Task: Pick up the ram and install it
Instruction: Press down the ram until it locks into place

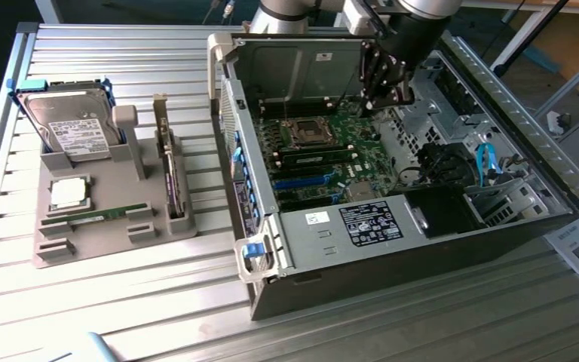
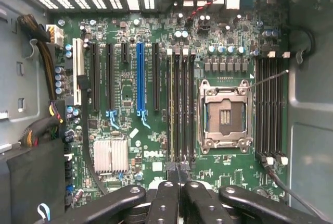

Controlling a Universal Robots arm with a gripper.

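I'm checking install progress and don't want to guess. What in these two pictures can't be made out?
- Exterior view: the gripper, its tip lost in shadow; whether it carries anything is unclear.
- Wrist view: the gap between the shut jaws, too thin to show whether a board is pinched.
- Wrist view: the memory slots, their near ends covered by the gripper.
- Exterior view: chips on the ram lying on the grey holder, too small.

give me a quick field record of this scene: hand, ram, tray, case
hand: shut, above the computer case, well clear of the memory slots of the motherboard
ram: green stick lying flat in the grey tray, apart from the hand
tray also holds: hard drive, processor, expansion card standing on edge
case: side open, facing up
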